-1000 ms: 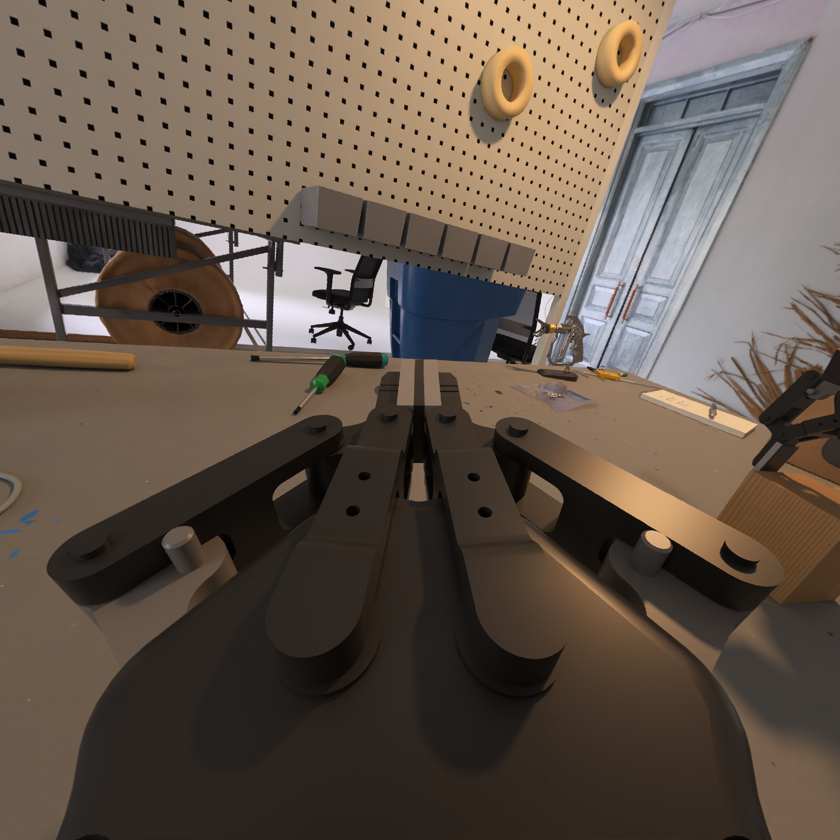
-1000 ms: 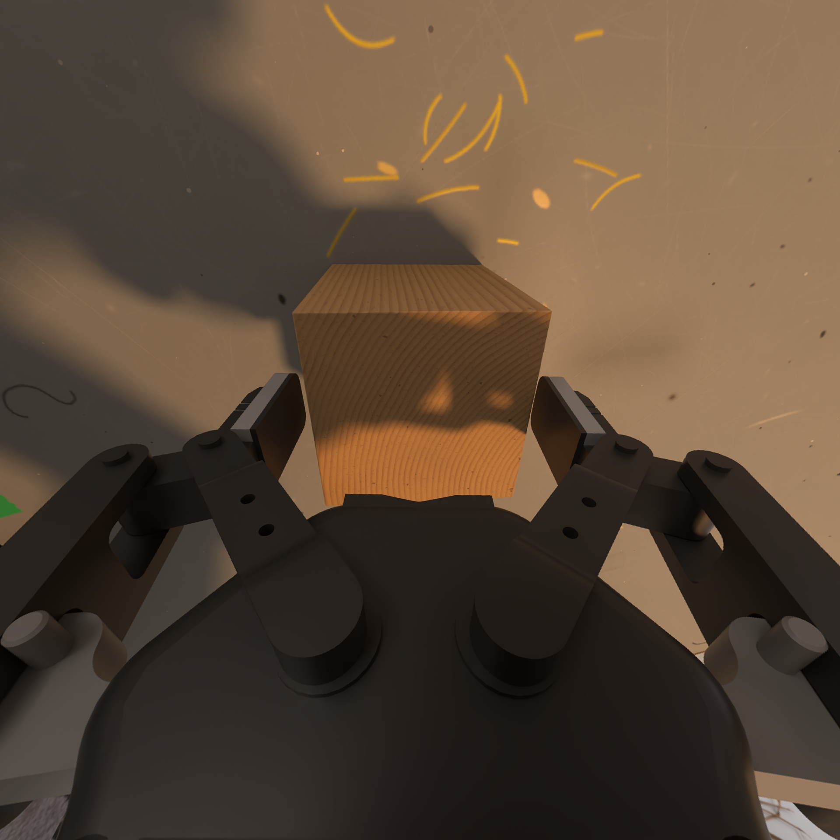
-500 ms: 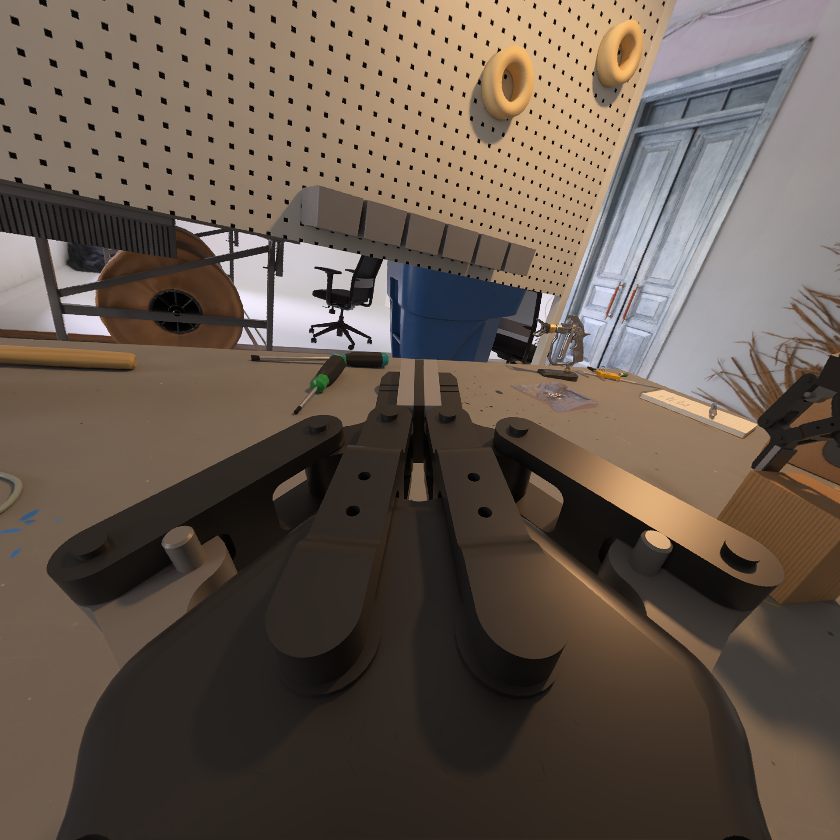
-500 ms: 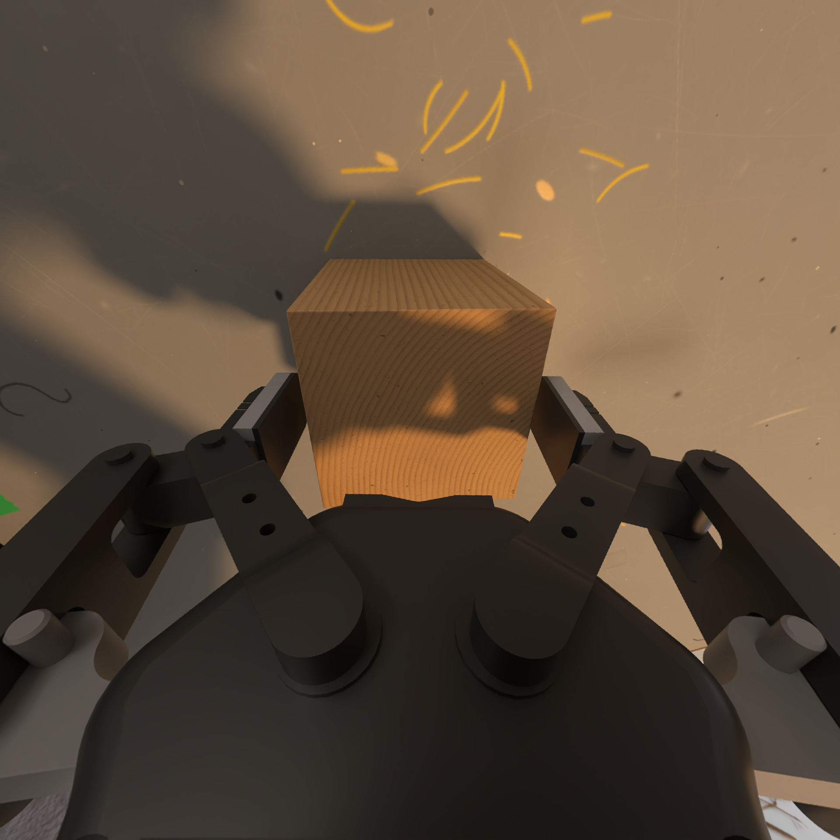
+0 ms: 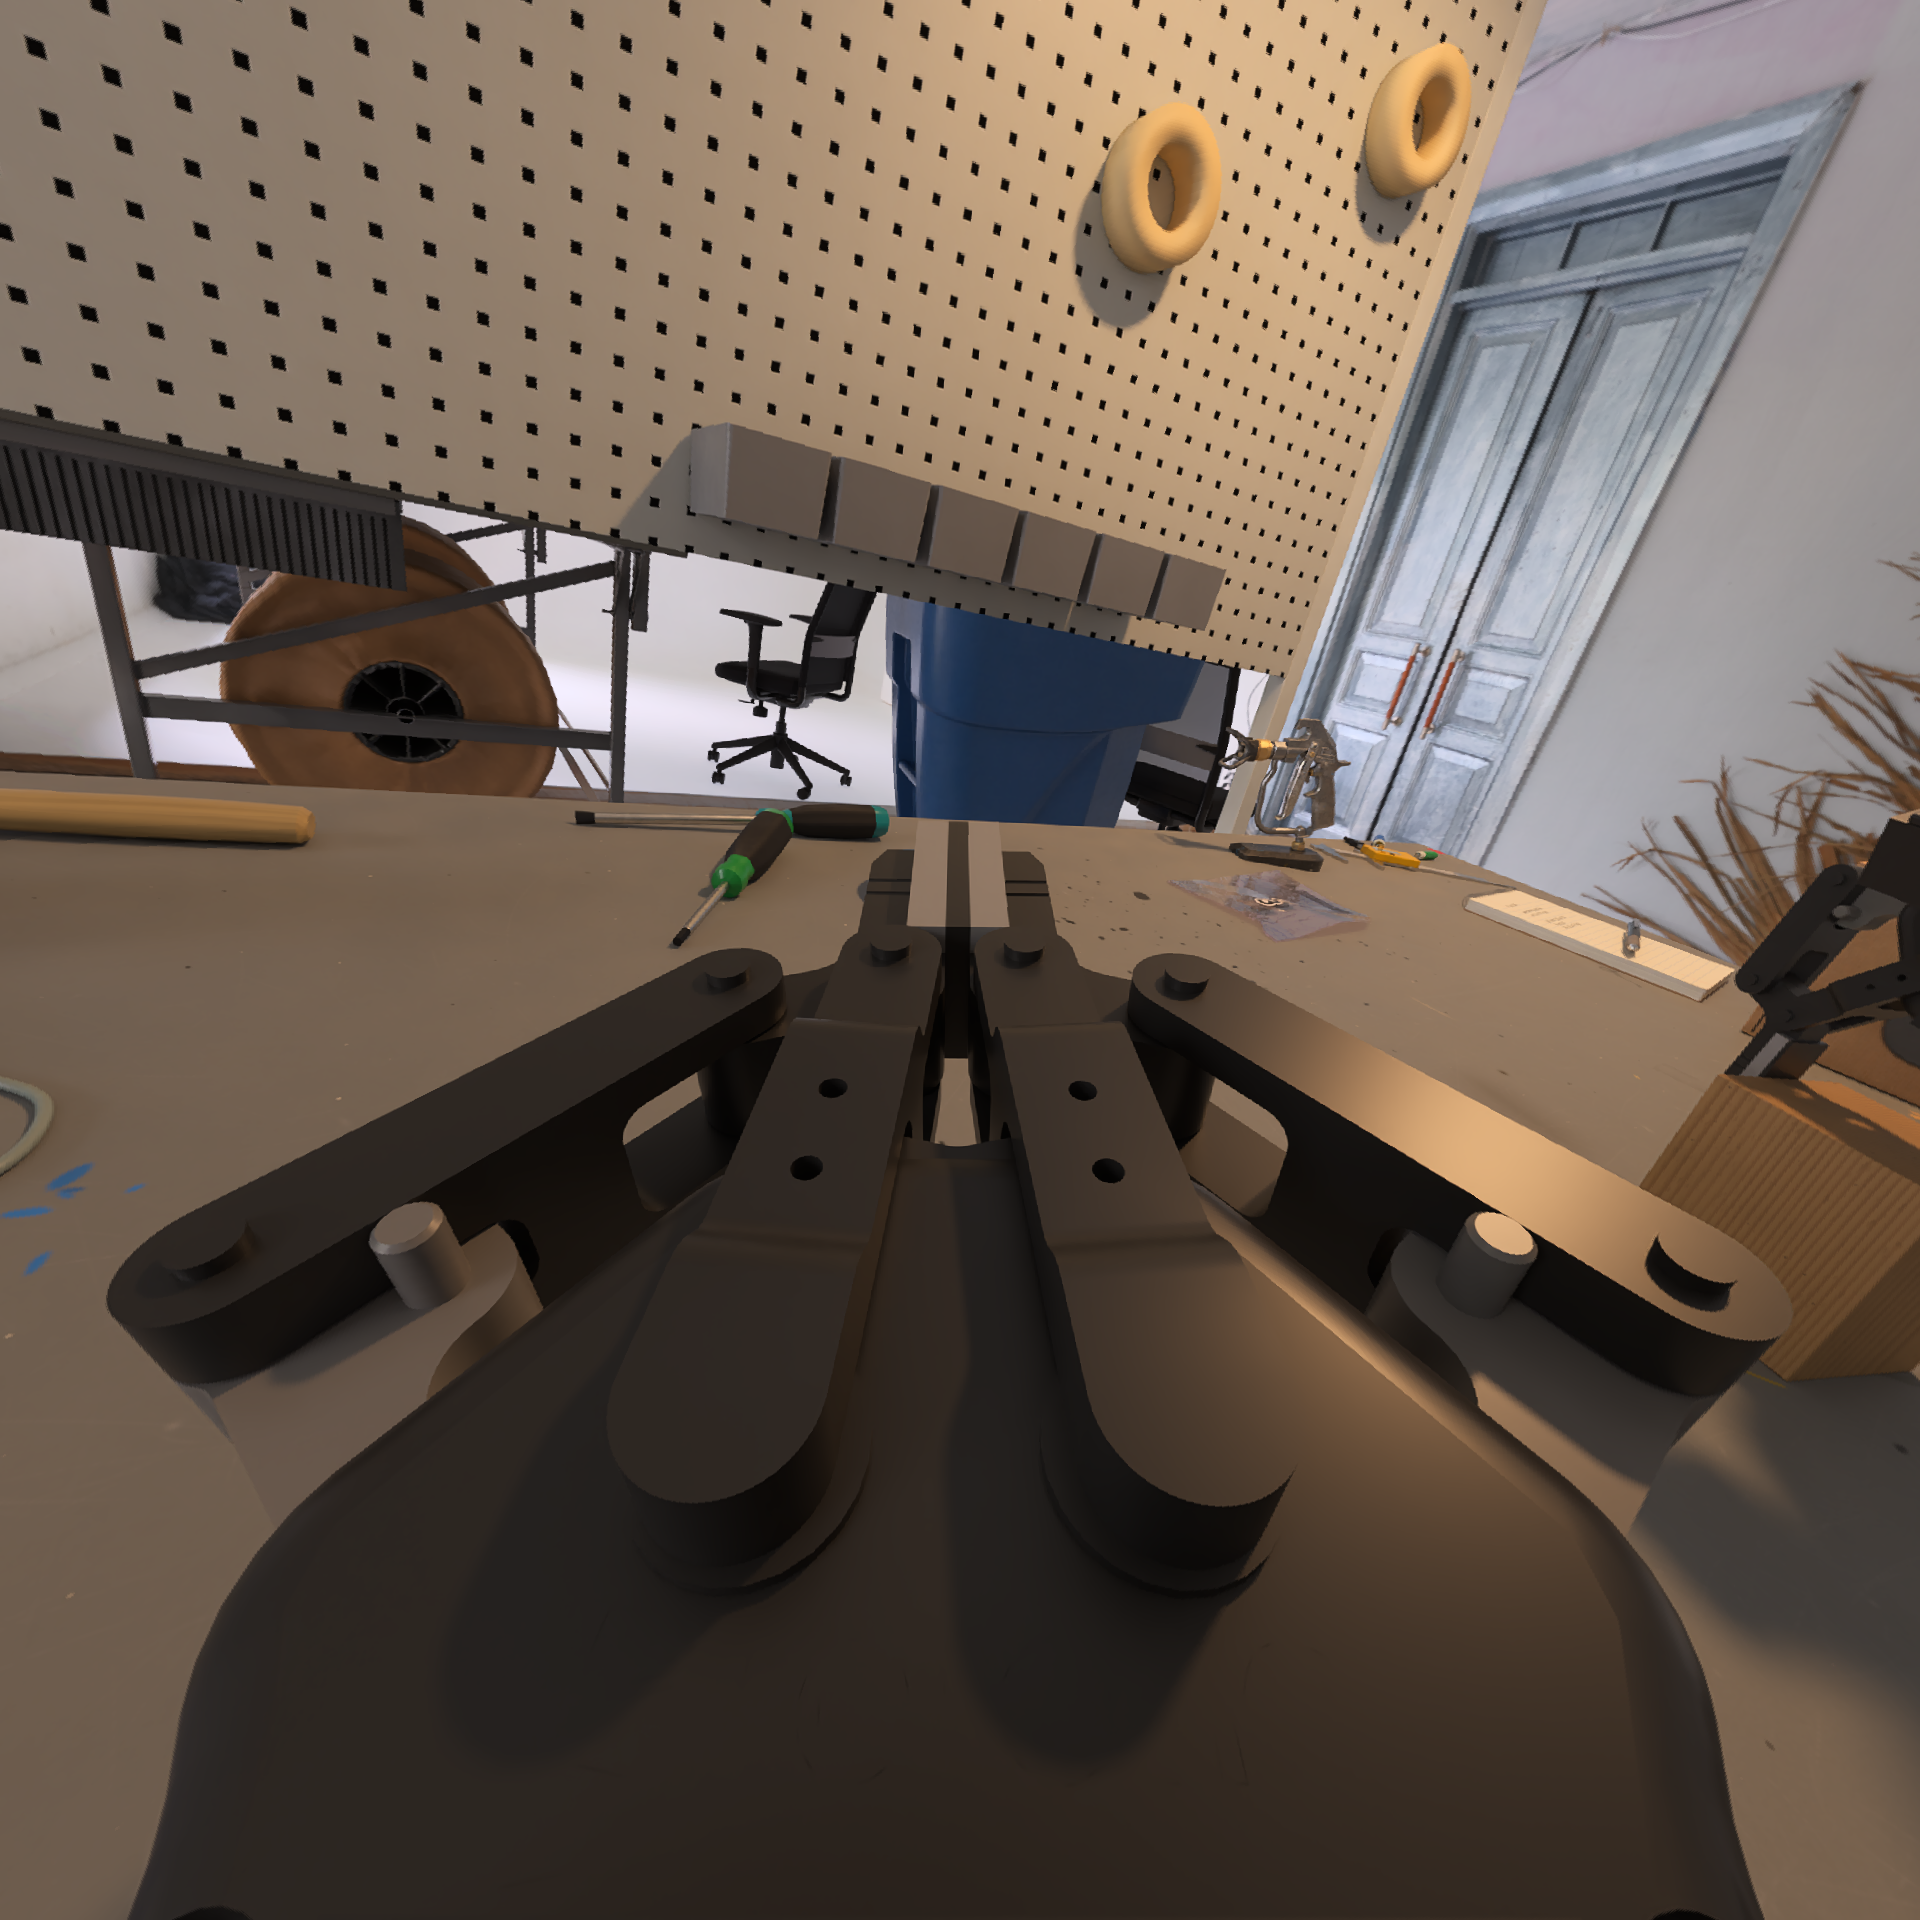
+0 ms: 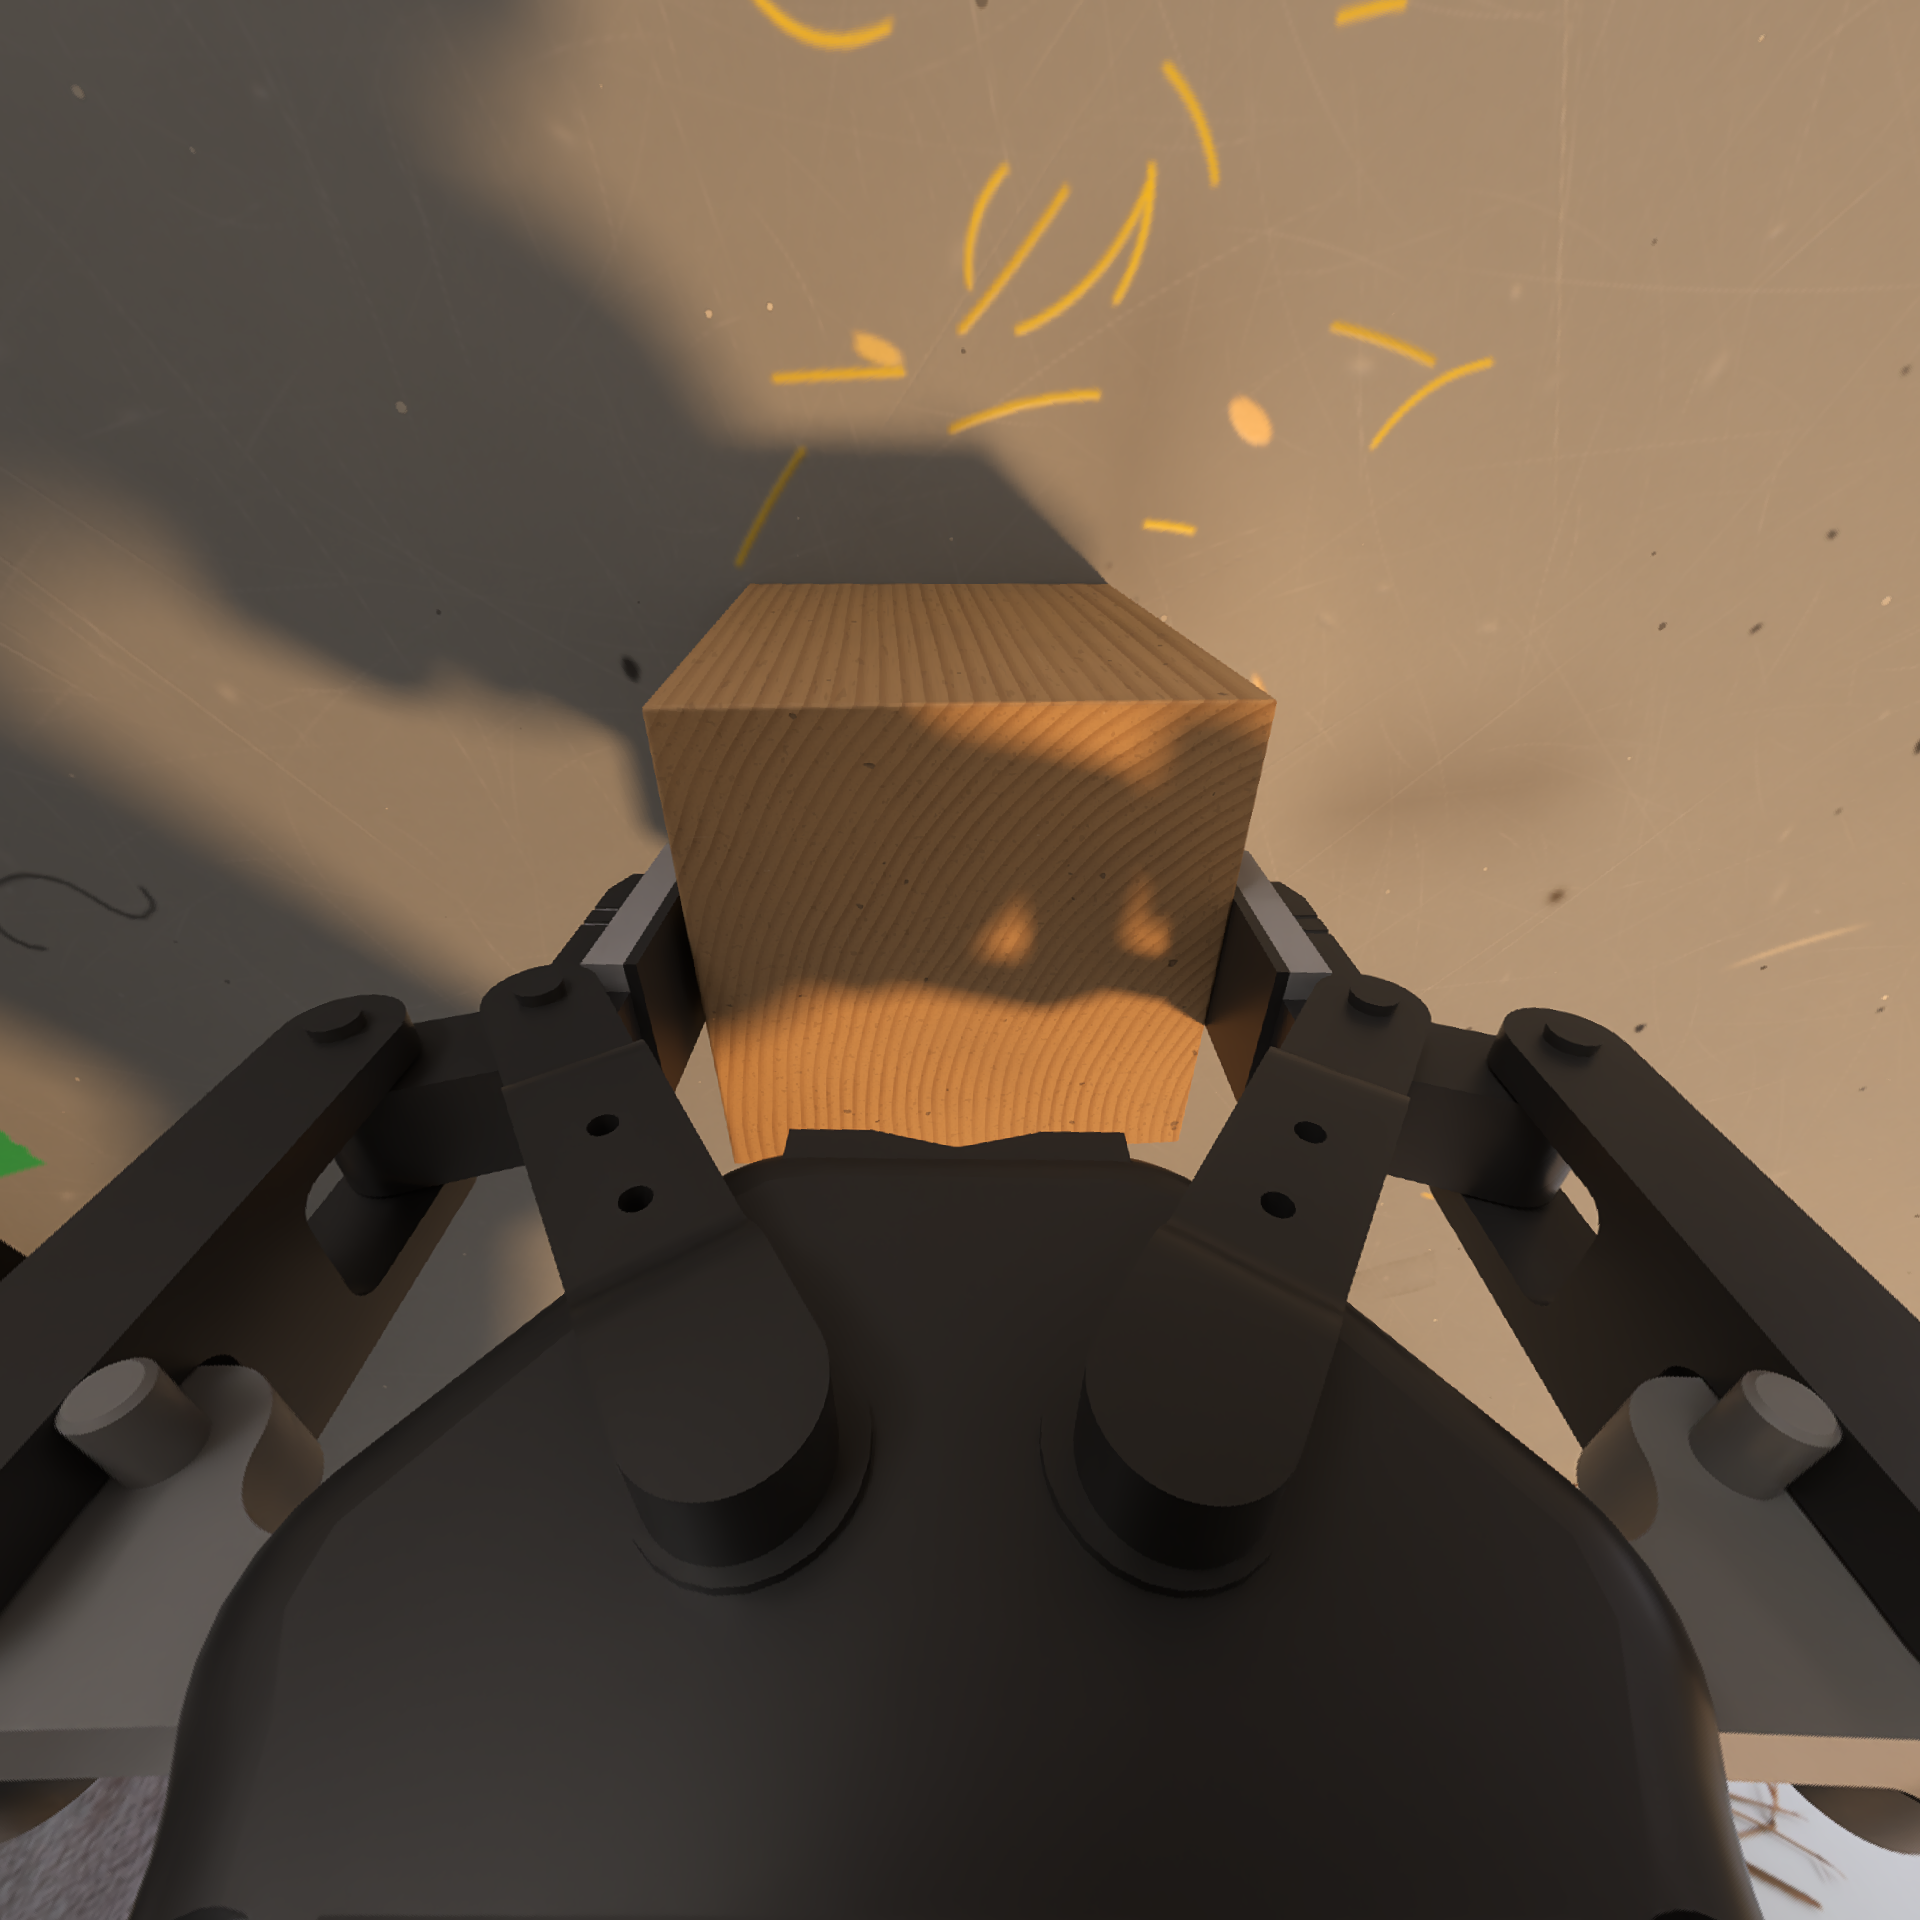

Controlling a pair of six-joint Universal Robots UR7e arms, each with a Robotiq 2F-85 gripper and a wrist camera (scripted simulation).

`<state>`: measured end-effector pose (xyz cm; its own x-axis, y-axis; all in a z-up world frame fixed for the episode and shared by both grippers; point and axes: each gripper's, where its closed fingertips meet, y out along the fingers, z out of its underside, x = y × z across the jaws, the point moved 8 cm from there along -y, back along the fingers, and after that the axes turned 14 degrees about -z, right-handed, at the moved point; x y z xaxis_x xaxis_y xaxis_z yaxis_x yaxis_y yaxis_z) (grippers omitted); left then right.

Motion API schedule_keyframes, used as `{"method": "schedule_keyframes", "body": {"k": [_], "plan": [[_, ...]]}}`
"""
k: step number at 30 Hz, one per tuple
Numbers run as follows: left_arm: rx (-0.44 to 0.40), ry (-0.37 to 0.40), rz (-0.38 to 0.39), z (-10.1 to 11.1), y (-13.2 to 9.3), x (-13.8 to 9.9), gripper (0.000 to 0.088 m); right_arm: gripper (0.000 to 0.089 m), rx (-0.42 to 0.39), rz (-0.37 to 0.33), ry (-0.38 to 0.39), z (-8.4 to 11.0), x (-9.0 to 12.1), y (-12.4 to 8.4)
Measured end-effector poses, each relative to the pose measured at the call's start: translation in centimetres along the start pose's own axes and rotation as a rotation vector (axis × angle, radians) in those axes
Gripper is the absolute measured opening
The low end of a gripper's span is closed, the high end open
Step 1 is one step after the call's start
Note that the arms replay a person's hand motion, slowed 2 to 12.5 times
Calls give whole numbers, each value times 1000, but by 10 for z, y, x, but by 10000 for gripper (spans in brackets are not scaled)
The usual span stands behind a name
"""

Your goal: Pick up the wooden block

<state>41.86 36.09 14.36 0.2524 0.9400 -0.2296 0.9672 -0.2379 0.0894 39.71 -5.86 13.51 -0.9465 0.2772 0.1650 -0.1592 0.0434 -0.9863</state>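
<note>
The wooden block [image 6: 951,883] is a tan cube with fine grain, standing on the brown workbench. My right gripper [image 6: 956,935] points down over it. Its two fingers [image 6: 634,935] press the block's left and right faces, so it is shut on the block. In the left wrist view the block [image 5: 1787,1216] stands at the far right with the right gripper [image 5: 1829,997] on top of it. My left gripper [image 5: 958,883] is shut and empty, pads together, low over the bench and well left of the block.
A green-handled screwdriver [image 5: 748,862] and a wooden stick [image 5: 156,816] lie at the back of the bench. A clear bag [image 5: 1262,904], a spray gun [image 5: 1294,774] and a white pad [image 5: 1590,930] lie to the right. A pegboard [image 5: 623,260] stands behind.
My right gripper's fingers have closed from apart onto the two sides of the block. The block stays on the bench. The left gripper has not moved.
</note>
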Motion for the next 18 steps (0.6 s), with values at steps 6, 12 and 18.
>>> {"method": "schedule_keyframes", "body": {"k": [6,12,18], "plan": [[0,0,0,0,0,0,0,759,1,-1,2,0,0,0],[-1,1,-1,0,0,0,0,760,2,-3,10,0,0,0],[-1,0,-2,0,0,0,0,760,2,-3,12,0,0,0]]}}
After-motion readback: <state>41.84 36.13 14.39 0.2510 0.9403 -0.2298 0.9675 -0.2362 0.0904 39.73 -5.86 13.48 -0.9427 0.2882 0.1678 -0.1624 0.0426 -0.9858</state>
